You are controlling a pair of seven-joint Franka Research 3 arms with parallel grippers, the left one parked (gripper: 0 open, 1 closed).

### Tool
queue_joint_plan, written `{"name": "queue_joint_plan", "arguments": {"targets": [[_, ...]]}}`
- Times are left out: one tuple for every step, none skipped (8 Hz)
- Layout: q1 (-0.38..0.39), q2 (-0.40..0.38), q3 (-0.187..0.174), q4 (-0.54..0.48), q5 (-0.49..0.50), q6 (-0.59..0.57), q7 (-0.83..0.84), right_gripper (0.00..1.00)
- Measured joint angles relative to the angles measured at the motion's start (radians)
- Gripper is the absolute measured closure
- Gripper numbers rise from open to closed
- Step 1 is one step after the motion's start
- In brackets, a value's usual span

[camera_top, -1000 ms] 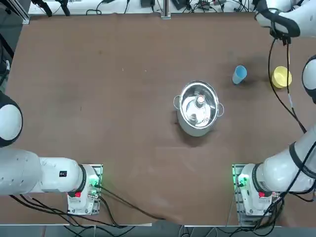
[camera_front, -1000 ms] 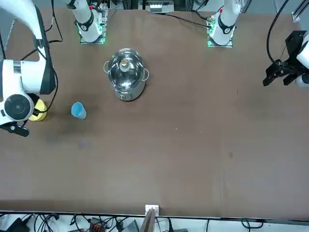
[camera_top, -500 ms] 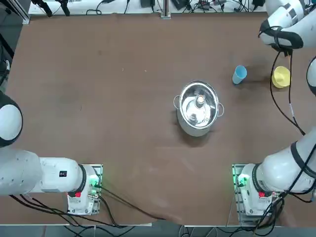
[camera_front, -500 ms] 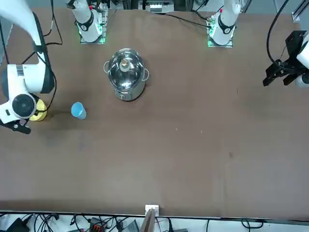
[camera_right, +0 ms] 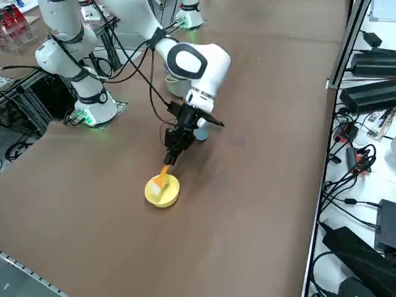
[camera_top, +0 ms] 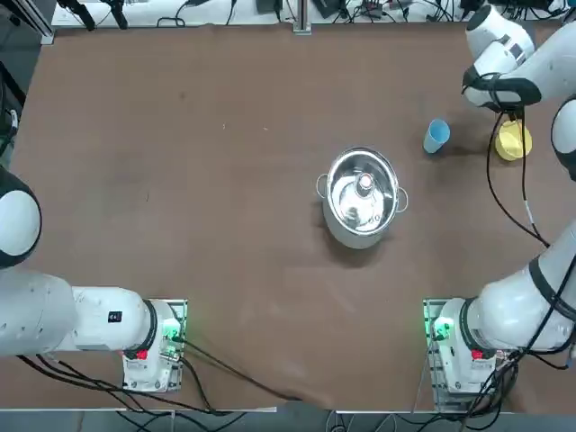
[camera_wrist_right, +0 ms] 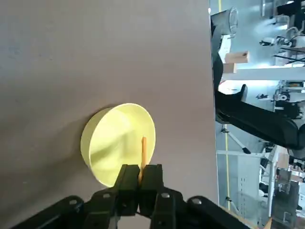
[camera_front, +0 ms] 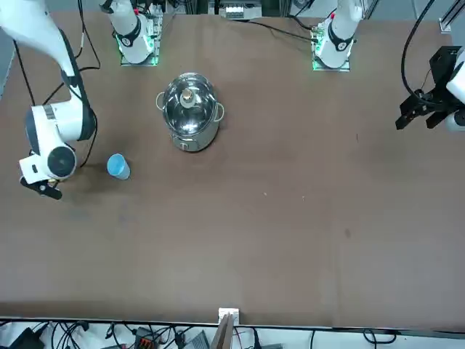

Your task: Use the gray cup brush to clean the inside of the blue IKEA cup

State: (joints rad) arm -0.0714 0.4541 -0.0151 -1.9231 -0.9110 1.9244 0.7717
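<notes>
My right gripper (camera_wrist_right: 141, 175) is shut on the thin orange handle of the cup brush (camera_wrist_right: 143, 151). In the right side view the brush (camera_right: 163, 177) slants down from the gripper (camera_right: 174, 150), and its pale lower end sits over the yellow bowl (camera_right: 162, 190). The blue IKEA cup (camera_top: 436, 137) stands upright on the table, a short way from the bowl (camera_top: 514, 141) on the side toward the pot. In the front view the cup (camera_front: 118, 166) is just beside my wrist. The right side view shows the cup mostly hidden behind my arm.
A steel pot (camera_top: 362, 197) with two handles stands near the table's middle. The yellow bowl (camera_wrist_right: 119, 143) lies close to the table's right edge. Black cables hang from my right arm above the bowl. The parked left arm stays at the far side.
My right wrist has swung toward the blue cup with the brush still gripped. It now hides the yellow bowl in the front view. The cup, bowl and pot have not moved.
</notes>
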Motion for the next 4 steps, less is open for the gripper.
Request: {"name": "queue_joint_plan", "arguments": {"targets": [[0.005,0.019,0.001,-0.001,-0.019,0.002,0.024,0.96],[0.010,0.031,0.001,-0.001,-0.029,0.003,0.035,0.96],[0.013,0.038,0.001,-0.001,-0.037,0.004,0.042,0.96],[0.014,0.044,0.001,-0.001,-0.047,0.005,0.052,0.96]]}}
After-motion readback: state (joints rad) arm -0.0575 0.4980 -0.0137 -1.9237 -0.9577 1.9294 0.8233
